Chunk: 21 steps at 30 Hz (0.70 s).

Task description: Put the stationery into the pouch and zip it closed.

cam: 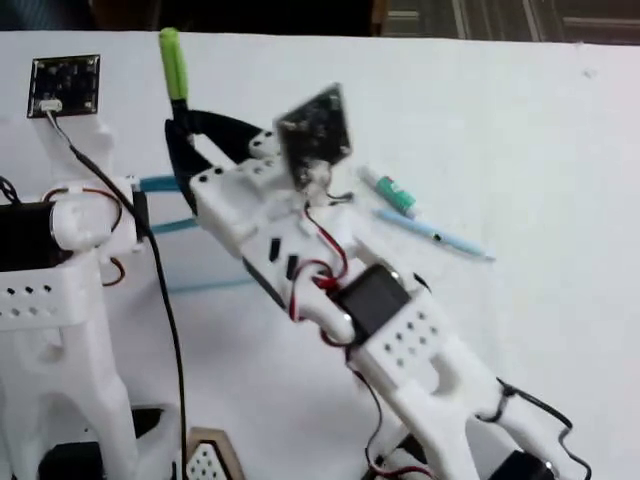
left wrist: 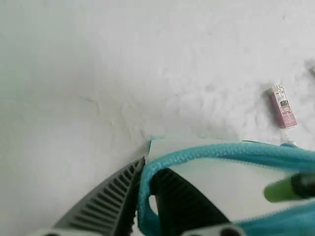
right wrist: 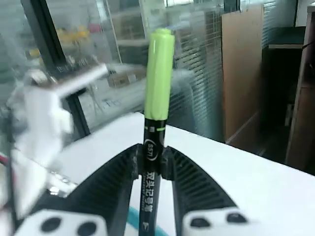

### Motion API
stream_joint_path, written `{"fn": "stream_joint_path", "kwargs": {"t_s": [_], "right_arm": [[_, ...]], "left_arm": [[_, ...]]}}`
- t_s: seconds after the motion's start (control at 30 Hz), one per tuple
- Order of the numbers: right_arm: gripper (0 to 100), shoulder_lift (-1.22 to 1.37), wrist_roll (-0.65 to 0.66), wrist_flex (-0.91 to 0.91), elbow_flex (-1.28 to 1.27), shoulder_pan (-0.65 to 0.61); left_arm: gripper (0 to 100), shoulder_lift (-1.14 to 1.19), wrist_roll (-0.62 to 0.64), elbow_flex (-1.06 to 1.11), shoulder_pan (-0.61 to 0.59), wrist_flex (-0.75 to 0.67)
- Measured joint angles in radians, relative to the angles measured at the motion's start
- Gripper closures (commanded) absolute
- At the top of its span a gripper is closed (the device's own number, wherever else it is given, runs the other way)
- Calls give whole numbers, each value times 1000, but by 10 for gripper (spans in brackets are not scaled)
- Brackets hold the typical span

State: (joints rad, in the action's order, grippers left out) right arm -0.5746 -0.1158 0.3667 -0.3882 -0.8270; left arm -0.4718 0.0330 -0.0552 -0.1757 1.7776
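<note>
I have the right gripper (right wrist: 150,157) clamped on the green highlighter (right wrist: 158,73). Its two black fingers are pinched against the black barrel just below the green cap, and the pen stands straight up out of them. From the high view that gripper sits over the far edge of the pouch (cam: 180,226), with the cap pointing away from the pouch. The left gripper (left wrist: 147,169) is closed down on the pouch's teal zipper edge, which runs up between its ribbed fingers (left wrist: 106,204), so it has the pouch by the rim at one end. The pouch is open. In the left wrist view, the two teal zipper lines are spread apart with the pale lining between them, and a green end of the highlighter sits between those lines. I cannot tell whether it is inside or just above. A small pink case (left wrist: 281,106) lies on the white table (cam: 520,120) just beside the pouch. A blue pen (cam: 435,235) and a green-and-white stick (cam: 388,190) lie well apart from the pouch, beyond the right arm.
</note>
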Motion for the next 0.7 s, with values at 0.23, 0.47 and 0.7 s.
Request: {"fn": "stream_joint_path", "kwargs": {"t_s": [0.23,0.47,0.7], "right_arm": [[981,77,100,-101,0,-2],[981,84,118,-107,-44,-2],[849,-54,118,-32,-183,-3]], "left_arm": [[977,0,0,0,0,0],[977,0,0,0,0,0],[977,0,0,0,0,0]]}}
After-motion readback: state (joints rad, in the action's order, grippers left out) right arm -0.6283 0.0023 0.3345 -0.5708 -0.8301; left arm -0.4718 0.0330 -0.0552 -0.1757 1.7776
